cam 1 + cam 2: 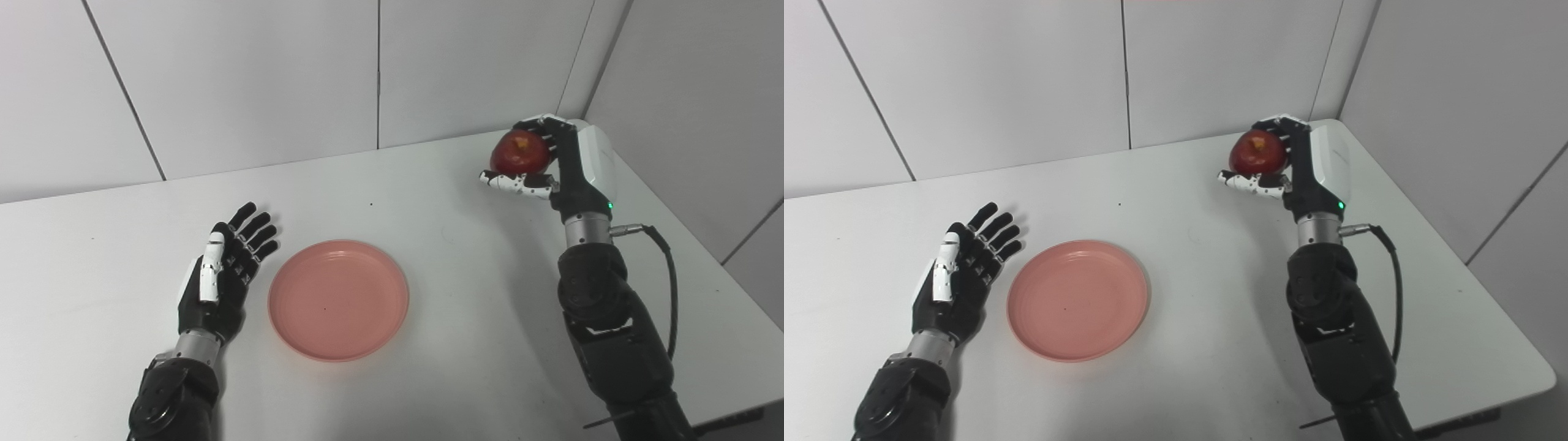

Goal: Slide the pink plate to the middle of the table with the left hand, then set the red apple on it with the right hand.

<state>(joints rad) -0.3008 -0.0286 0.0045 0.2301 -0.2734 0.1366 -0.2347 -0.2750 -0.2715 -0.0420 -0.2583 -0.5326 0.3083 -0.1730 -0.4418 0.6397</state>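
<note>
A pink plate (338, 299) lies flat on the white table (441, 208), a little left of the middle, with nothing on it. Just left of the plate, my left hand (223, 275) is open, palm turned toward the plate, fingers spread, a small gap between it and the rim. Over the far right part of the table, my right hand (551, 165) is shut on the red apple (519, 153), which is held above the tabletop. The apple's stem end faces up.
Grey panel walls close off the back and the right side. The table's right edge (1476, 269) runs close beside my right arm. A black cable (670, 288) loops from the right wrist. Bare tabletop lies between the plate and the apple.
</note>
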